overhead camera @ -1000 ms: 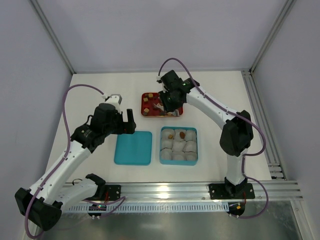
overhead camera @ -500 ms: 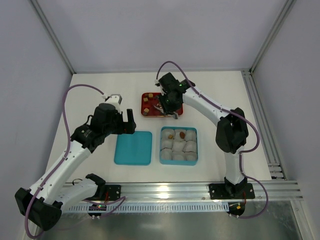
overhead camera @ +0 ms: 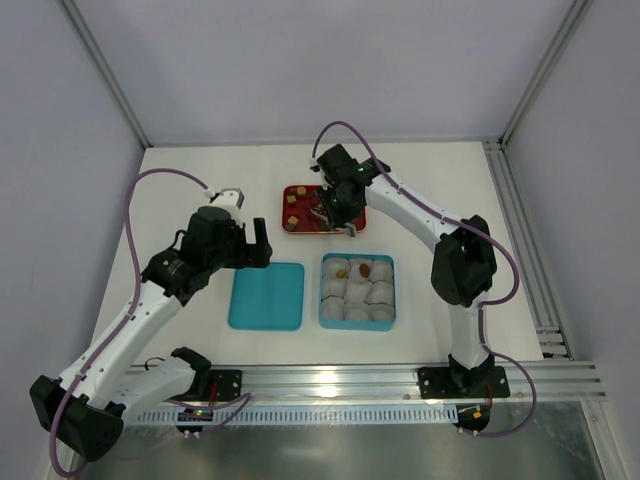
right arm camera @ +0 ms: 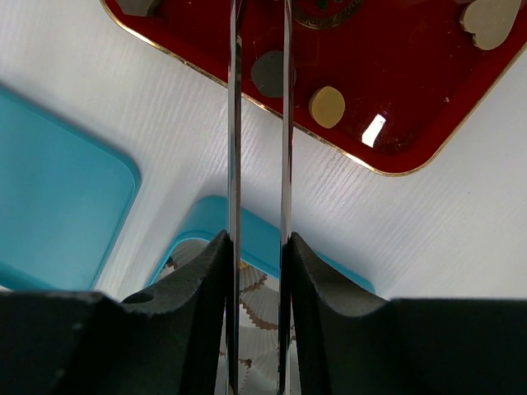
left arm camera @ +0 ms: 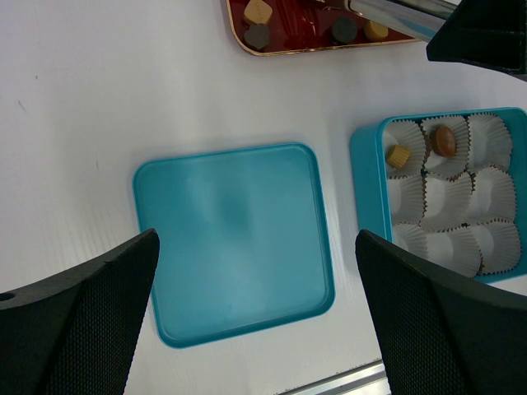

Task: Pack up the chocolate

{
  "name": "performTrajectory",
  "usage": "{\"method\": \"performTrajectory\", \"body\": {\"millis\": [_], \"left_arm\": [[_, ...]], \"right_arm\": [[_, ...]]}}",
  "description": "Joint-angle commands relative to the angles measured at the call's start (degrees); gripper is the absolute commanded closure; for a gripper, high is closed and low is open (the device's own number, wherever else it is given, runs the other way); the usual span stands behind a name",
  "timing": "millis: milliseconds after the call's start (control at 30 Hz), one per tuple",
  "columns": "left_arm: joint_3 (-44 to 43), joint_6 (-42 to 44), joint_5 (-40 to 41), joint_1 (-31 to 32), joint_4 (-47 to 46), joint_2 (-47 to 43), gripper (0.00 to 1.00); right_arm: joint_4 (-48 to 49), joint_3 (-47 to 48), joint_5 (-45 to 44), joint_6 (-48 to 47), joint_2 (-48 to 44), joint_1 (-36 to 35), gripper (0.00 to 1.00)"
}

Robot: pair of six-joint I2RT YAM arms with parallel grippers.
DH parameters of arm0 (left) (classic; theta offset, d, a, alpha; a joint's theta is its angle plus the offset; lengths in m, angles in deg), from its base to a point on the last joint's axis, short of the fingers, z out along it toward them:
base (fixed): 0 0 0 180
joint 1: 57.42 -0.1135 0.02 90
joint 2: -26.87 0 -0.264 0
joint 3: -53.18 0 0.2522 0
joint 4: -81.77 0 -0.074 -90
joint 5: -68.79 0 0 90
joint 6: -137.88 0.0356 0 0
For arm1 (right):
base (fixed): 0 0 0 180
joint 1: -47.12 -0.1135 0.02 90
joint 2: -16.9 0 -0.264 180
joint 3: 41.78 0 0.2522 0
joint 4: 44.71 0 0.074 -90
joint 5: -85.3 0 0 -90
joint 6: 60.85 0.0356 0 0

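The red tray (overhead camera: 306, 189) holds several loose chocolate pieces. My right gripper (overhead camera: 336, 205) is over it, shut on metal tweezers (right arm camera: 235, 123). In the right wrist view (right arm camera: 257, 247) the two blades reach over the tray (right arm camera: 395, 99), with a dark piece (right arm camera: 268, 72) between them and a tan round piece (right arm camera: 327, 106) beside them. I cannot tell whether the tips touch the dark piece. The teal box (overhead camera: 392, 292) of white paper cups holds a tan piece (left arm camera: 398, 155) and a brown piece (left arm camera: 444, 141). My left gripper (left arm camera: 255, 247) is open and empty above the teal lid (left arm camera: 235, 239).
The teal lid (overhead camera: 267, 296) lies flat to the left of the box. The tray's gold emblem (right arm camera: 329, 8) shows at the top edge of the right wrist view. A heart-shaped piece (right arm camera: 487, 18) lies near the tray's corner. The frame rail runs along the near table edge.
My right arm stayed over the red tray and lowered the tweezers. The left arm has not moved.
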Motion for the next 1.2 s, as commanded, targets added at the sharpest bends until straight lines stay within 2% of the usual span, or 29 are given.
{"method": "performTrajectory", "body": {"millis": [0, 400, 1167], "left_arm": [[-2.12, 0.52, 0.61, 0.21, -0.32, -0.55, 0.0], [-2.12, 0.52, 0.61, 0.12, -0.41, -0.55, 0.0], [-2.21, 0.61, 0.35, 0.12, -0.32, -0.82, 0.0]], "right_arm": [[-0.29, 2.31, 0.36, -0.41, -1.09, 0.1, 0.65], [-0.38, 2.3, 0.36, 0.2, -2.49, 0.19, 0.72], [0.41, 0.11, 0.36, 2.49, -8.74, 1.5, 0.73]]}}
